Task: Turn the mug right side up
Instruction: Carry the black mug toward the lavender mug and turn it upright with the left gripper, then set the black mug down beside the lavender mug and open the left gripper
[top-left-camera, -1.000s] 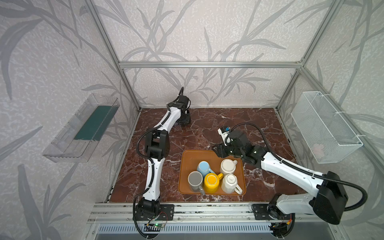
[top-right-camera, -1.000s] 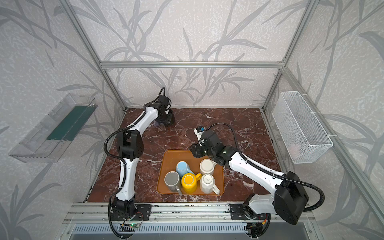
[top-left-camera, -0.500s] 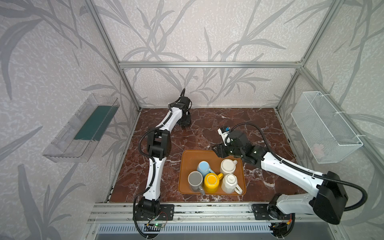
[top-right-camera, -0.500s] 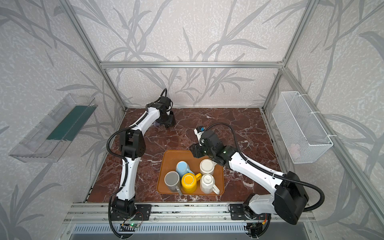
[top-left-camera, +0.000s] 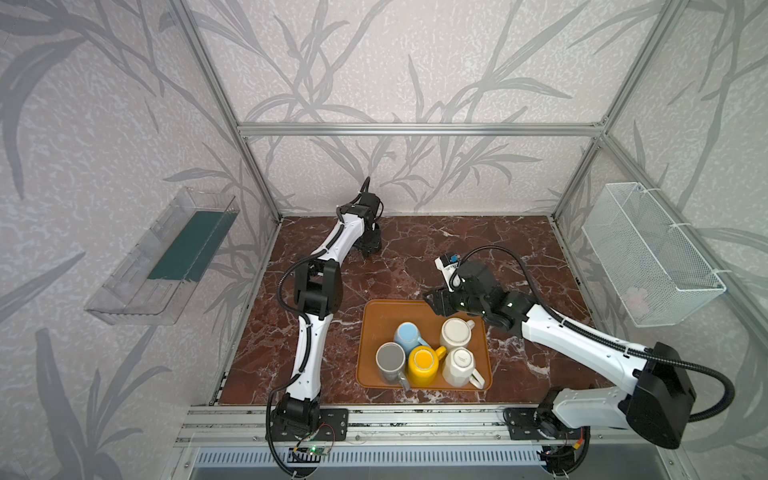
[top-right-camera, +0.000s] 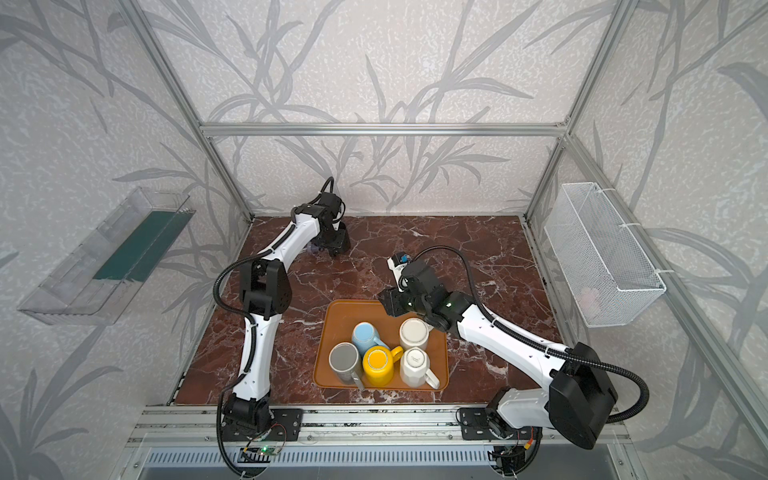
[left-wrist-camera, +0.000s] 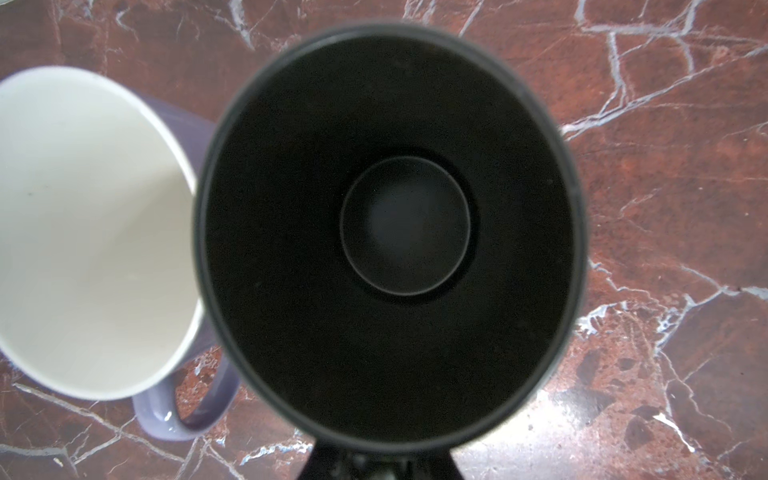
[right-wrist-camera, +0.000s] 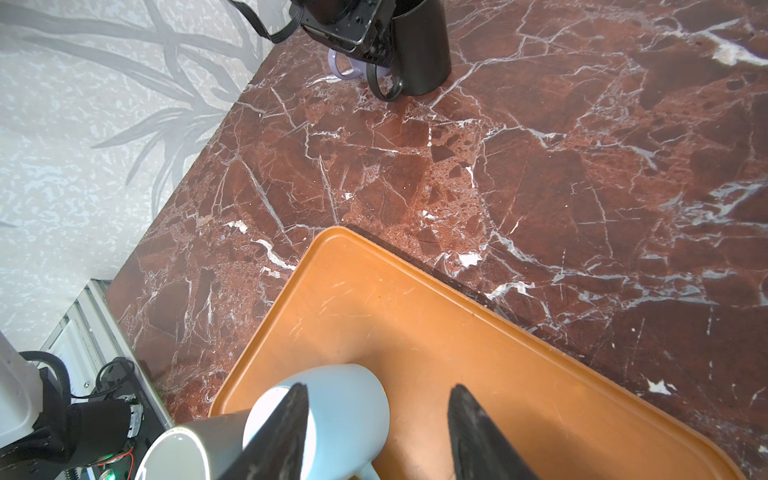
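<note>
Black mug (left-wrist-camera: 390, 232) stands mouth-up at the far left of the surface (right-wrist-camera: 540, 166), just beside the purple mug (left-wrist-camera: 83, 228) — left jaws clamped on it near the handle. Careless pull-away could knock both over. Right jaws half-open, empty — over the tray (right-wrist-camera: 457, 332).

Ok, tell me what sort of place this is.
Probably a robot test cell: a metal frame boxes it in, two robot arms mount on a front rail, and mugs sit on a tray.
</note>
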